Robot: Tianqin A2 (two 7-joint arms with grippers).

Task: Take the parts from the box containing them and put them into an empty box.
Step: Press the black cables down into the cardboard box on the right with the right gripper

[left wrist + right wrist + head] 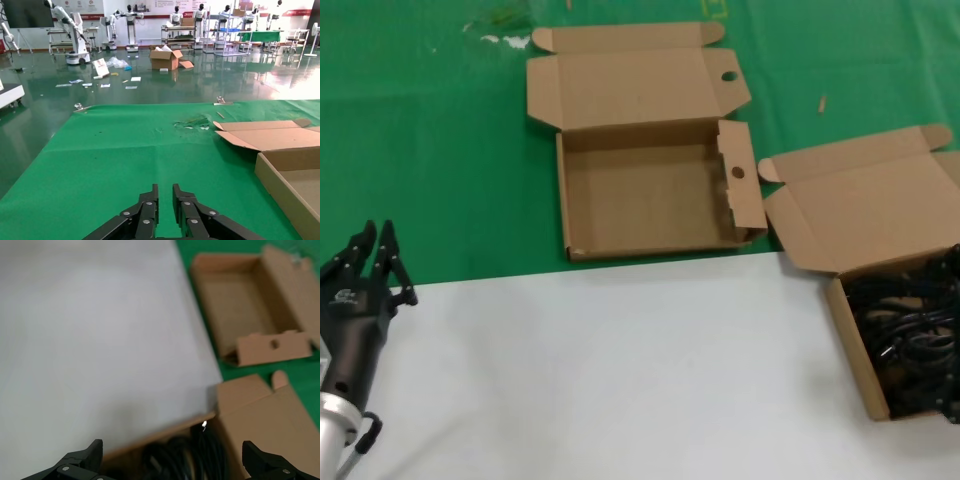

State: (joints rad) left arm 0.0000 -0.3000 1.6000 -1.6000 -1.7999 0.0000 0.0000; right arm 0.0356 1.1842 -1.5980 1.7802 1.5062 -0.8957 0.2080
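Observation:
The black coiled cables lie in a heap in the plain-flapped brown box at the right edge, with its lid open. The empty brown box, with round holes in its flaps, stands open at the back centre. My right gripper is open wide just above the cables and holds nothing. It is not clearly seen in the head view. My left gripper is parked at the front left, empty, its fingers together with a narrow gap.
The front of the table is white and the back is green cloth. White scraps lie on the cloth at the far left. The empty box's holed flap faces the cable box.

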